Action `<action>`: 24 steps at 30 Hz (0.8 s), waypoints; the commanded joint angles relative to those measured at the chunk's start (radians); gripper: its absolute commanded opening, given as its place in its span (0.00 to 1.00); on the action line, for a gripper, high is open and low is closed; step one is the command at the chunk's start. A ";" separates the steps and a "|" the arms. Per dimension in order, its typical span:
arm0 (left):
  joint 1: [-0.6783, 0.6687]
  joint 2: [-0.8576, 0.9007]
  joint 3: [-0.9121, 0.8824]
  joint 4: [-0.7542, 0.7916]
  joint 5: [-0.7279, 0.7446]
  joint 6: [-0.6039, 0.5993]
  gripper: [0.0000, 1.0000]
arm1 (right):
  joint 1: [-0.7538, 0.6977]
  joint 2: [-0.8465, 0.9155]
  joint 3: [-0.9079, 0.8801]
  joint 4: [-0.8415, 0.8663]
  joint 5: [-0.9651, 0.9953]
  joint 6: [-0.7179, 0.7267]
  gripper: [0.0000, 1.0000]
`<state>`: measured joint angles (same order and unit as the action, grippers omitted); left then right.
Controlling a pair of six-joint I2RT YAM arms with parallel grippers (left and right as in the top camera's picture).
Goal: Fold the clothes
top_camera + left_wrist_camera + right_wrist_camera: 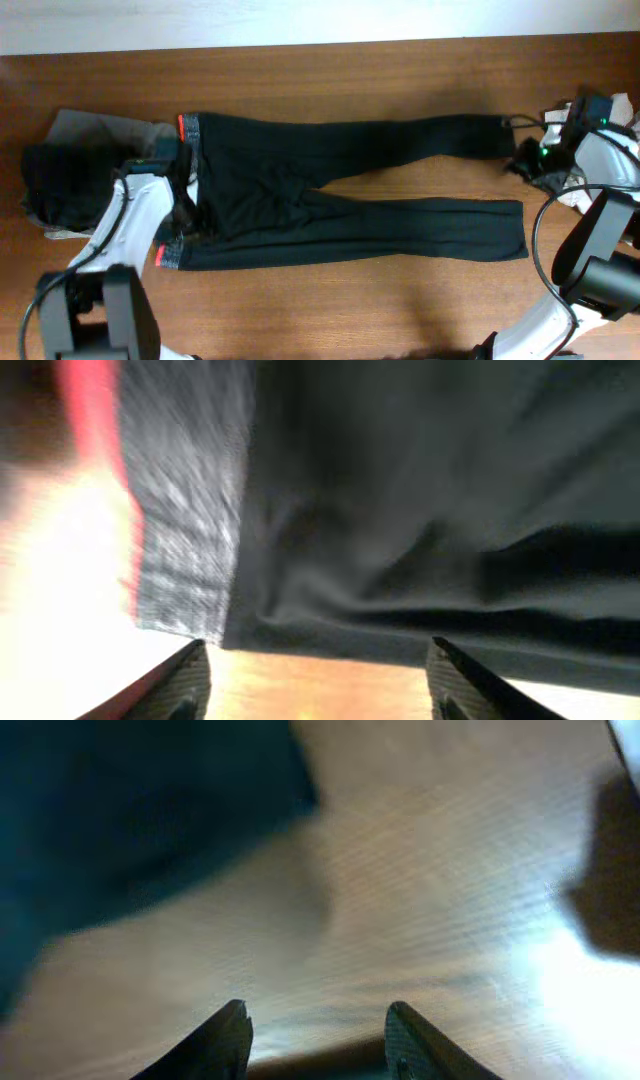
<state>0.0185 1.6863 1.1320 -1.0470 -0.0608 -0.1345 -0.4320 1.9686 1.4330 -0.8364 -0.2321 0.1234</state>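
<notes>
Soft, light leggings (330, 190) should fold limply, best pinched at their waistband (185, 510), where the left pincer (318, 660) gapes, seemingly empty; the right pincer (318, 1025), near their cuffs (495, 135), is likewise released.

Matt black cloth leggings (340, 190); glossy wood table (330, 70).

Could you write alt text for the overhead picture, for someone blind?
Black leggings lie spread out on a wooden table, the grey waistband with red-orange lining at the left and the legs reaching right. The left arm hangs over the waistband, the right arm is by the upper leg's cuff, and a heap of clothes sits far left.
</notes>
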 commanded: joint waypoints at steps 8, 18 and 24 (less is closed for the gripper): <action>0.004 -0.022 0.066 0.219 0.037 0.021 0.79 | 0.095 -0.015 0.041 0.241 -0.074 -0.011 0.37; 0.004 0.160 0.066 0.469 0.175 0.129 0.44 | 0.098 0.088 0.041 0.374 -0.071 0.145 0.04; 0.004 0.306 0.066 0.460 0.182 0.129 0.32 | 0.098 0.163 0.041 0.419 -0.067 0.148 0.04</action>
<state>0.0185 1.9289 1.1923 -0.5720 0.0849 -0.0269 -0.3328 2.1052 1.4586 -0.4332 -0.2977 0.2543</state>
